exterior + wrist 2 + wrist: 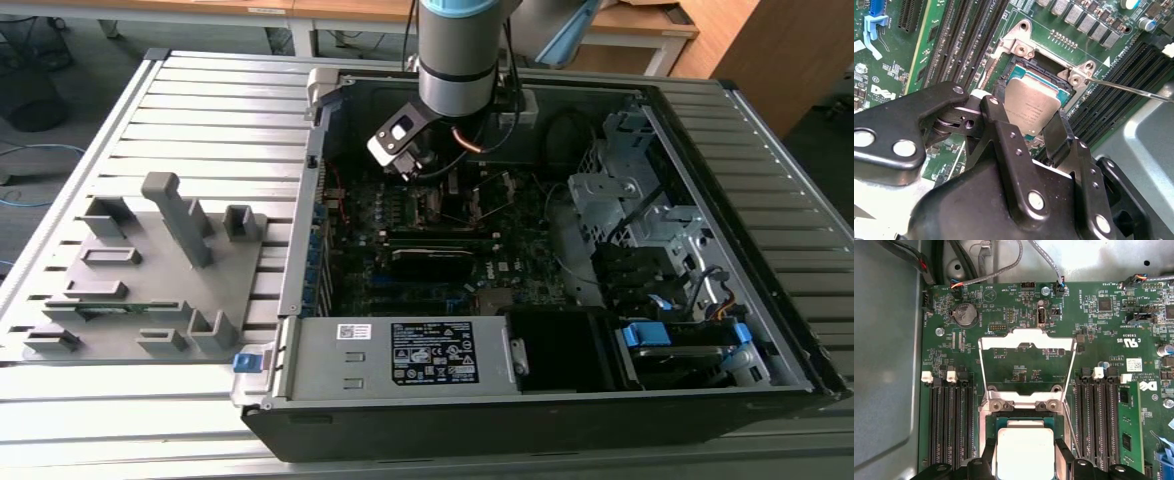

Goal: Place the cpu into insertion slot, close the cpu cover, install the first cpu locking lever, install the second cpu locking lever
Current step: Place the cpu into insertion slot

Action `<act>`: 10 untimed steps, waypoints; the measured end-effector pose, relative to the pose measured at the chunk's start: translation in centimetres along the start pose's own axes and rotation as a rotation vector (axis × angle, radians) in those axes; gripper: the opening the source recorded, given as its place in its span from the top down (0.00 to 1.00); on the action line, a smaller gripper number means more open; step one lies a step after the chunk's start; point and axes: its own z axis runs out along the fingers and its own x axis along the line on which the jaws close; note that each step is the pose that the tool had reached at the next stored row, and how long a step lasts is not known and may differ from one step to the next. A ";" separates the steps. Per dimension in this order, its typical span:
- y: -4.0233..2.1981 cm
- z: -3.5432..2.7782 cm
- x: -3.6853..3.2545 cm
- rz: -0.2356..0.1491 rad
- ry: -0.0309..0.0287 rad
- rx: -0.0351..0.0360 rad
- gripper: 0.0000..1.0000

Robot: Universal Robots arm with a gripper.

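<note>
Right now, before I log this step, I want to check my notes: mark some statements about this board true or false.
1. The socket's cover frame is swung open. True.
2. The pincer grips a screwdriver. False: its fingers hold the chip by two opposite edges.
3. The chip's silvery side faces away from the board. True.
4. Every long slot beside the socket holds a module. False: the long slots are empty.
</note>
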 end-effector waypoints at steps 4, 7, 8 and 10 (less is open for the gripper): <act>-0.03 0.13 -0.01 0.000 0.0002 -0.0029 0.46; -0.03 0.13 -0.01 0.000 0.0000 -0.0030 0.46; -0.05 0.16 0.00 0.000 0.0003 -0.0033 0.46; -0.09 0.25 -0.01 0.000 0.0004 -0.0039 0.46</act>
